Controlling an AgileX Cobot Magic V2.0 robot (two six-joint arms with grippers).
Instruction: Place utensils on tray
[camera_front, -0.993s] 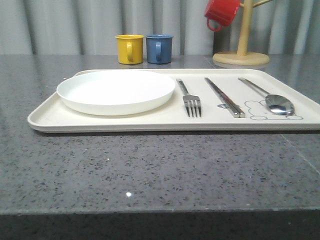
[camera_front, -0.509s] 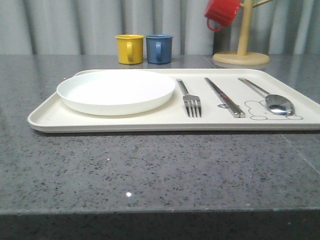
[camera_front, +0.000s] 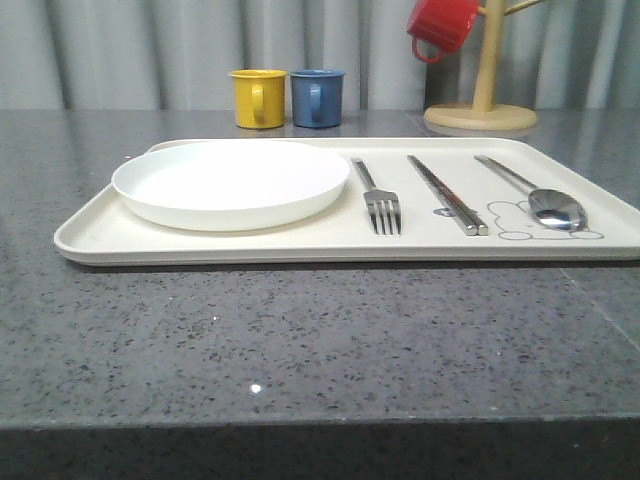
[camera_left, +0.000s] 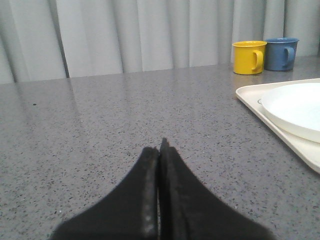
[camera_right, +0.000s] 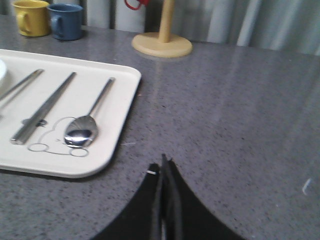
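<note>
The cream tray (camera_front: 100, 238) lies on the grey counter. On it, from left to right, rest the white plate (camera_front: 230, 182), the fork (camera_front: 378, 200), the chopsticks (camera_front: 446, 194) and the spoon (camera_front: 545, 200). My left gripper (camera_left: 160, 146) is shut and empty, low over bare counter to the left of the tray (camera_left: 280, 137) and plate (camera_left: 295, 107). My right gripper (camera_right: 163, 164) is shut and empty over the counter, just off the tray's (camera_right: 117, 115) right corner, near the spoon (camera_right: 85, 127) and chopsticks (camera_right: 45, 107).
A yellow mug (camera_front: 258, 97) and a blue mug (camera_front: 317, 96) stand behind the tray. A wooden mug tree (camera_front: 482, 108) with a red mug (camera_front: 443, 24) hanging on it stands at the back right. Grey curtains close the far side.
</note>
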